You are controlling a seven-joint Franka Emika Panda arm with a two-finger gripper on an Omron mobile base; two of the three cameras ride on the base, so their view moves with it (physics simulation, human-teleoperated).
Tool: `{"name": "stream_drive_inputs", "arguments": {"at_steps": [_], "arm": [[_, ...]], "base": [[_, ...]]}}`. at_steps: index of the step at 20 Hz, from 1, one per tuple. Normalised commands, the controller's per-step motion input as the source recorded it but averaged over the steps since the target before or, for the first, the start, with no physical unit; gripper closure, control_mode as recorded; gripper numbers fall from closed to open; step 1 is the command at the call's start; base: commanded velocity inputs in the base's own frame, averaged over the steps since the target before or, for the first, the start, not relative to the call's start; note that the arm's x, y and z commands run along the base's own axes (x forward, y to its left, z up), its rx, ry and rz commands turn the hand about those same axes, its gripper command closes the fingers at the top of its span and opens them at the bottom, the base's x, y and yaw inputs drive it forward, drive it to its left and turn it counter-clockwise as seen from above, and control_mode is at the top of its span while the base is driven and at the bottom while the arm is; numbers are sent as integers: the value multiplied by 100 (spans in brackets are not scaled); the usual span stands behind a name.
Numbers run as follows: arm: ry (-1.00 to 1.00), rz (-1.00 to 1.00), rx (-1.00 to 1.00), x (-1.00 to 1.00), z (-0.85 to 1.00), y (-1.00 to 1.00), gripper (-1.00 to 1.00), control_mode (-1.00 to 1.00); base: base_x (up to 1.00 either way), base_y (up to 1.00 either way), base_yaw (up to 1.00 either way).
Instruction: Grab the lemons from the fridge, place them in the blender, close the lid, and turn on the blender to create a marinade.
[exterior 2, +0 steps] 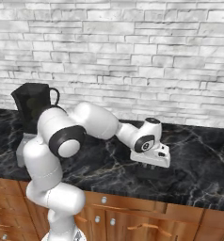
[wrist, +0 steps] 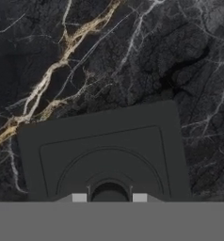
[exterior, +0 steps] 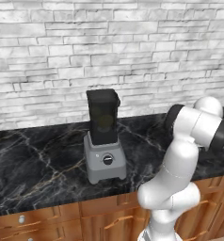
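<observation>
The blender [exterior: 104, 162] stands on the black marble counter [exterior: 34, 164], its dark jar [exterior: 103, 117] open at the top. A dim yellow-green round shape, seemingly a lemon [exterior: 104, 123], shows through the smoky wall. The blender jar [exterior 2: 34, 106] also rises behind my arm. The lid [wrist: 104, 150], a flat black square cap, lies on the counter to the right of the blender. My gripper [wrist: 109, 197] is down on the lid, its fingertips [wrist: 79, 197] pressed to either side of the small middle knob. From the side, the gripper [exterior 2: 150, 165] sits over the lid [exterior 2: 147, 176]. The fridge is out of view.
A white brick wall [exterior: 109, 42] backs the counter. Brown wooden drawers [exterior 2: 132, 216] run under the counter's front edge. My arm's elbow [exterior 2: 62, 134] stands in front of the blender's base.
</observation>
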Motion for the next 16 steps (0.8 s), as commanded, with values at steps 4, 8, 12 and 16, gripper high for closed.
{"name": "stream_drive_inputs", "arguments": {"at_steps": [4,8,12,16], "arm": [[-22,-6,0,-23,27,0,100,-100],[-24,-4,0,-48,89,0,100,-100],[-15,-2,0,-44,100,15,100,-100],[-9,-2,0,-20,100,59,100,-100]], "base": [[0,0,0],[0,0,0],[0,0,0],[0,0,0]]}}
